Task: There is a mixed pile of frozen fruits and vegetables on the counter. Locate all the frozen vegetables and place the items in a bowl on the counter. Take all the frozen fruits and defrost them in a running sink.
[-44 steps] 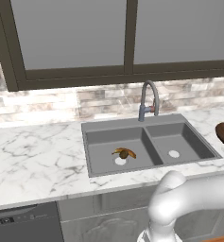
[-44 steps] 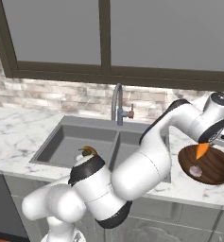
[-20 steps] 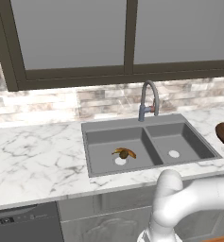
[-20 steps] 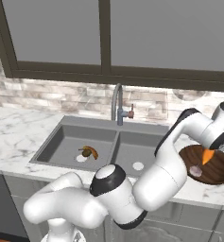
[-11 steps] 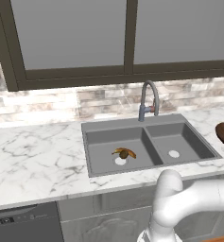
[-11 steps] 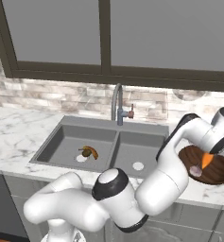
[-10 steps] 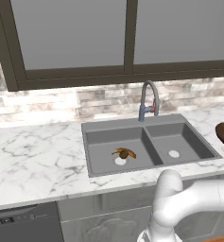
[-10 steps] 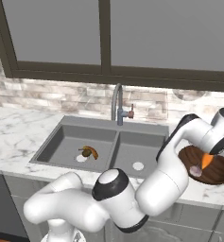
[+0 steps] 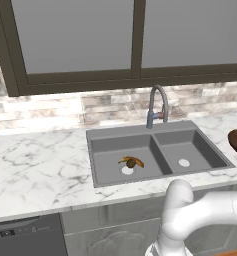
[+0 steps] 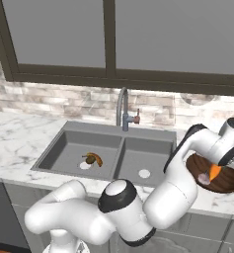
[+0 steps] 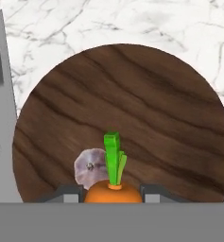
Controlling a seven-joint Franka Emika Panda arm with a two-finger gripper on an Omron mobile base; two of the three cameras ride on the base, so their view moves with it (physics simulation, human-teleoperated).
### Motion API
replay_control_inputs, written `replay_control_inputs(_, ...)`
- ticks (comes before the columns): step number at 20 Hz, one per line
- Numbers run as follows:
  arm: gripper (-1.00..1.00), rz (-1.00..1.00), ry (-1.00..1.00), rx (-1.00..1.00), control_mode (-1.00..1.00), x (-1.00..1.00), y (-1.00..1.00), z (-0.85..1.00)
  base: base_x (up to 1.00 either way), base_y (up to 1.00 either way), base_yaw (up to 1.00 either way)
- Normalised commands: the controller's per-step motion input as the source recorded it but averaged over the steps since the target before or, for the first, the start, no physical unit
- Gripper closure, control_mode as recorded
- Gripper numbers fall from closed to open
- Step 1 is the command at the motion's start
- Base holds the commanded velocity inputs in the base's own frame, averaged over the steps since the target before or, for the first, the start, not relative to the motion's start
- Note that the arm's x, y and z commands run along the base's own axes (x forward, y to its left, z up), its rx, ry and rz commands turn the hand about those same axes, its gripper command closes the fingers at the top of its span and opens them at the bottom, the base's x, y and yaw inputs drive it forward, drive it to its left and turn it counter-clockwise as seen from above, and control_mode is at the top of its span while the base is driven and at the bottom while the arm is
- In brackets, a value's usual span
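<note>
- Sink (image 9: pixel 160 150) set in marble counter (image 9: pixel 35 165); we see banana (image 9: pixel 126 160) and kiwi (image 9: pixel 132 163) in its left basin by the drain.
- Bowl (image 11: pixel 146 104) right of sink, pinkish bulb (image 11: pixel 90 166) inside.
- Gripper (image 11: pixel 113 191) over bowl, clamped on carrot (image 11: pixel 114 189), green tip pointing down.

Big window (image 9: pixel 135 37) w/ dark frame, grey frosted-looking panes, one vertical bar down the middle. Below it a backsplash (image 9: pixel 50 112) of pale stone-look tiles, beige & grey, runs the full width. Under the surface: grey cabinet fronts (image 9: pixel 110 222), plus a dark appliance panel (image 9: pixel 27 240) at lower left in left base view. Light is flat & even, no hard shadows.
</note>
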Motion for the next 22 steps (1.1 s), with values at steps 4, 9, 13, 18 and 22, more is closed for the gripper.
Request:
replay_control_inputs(4,1.0,0.0,0.0,0.0,-1.0,0.1,0.0,-0.12,0.0,0.0,0.0)
replay_control_inputs(9,1.0,0.0,0.01,0.0,-1.0,0.18,-0.01,-0.08,0.0,0.0,0.0)
replay_control_inputs(13,1.0,0.0,0.0,0.0,-1.0,0.17,-0.04,-0.05,0.0,0.0,0.0)
replay_control_inputs(18,1.0,0.0,0.0,0.0,-1.0,0.04,-0.01,-0.16,0.0,0.0,0.0)
replay_control_inputs(22,1.0,0.0,0.0,0.0,-1.0,0.0,-0.14,-0.18,0.0,0.0,0.0)
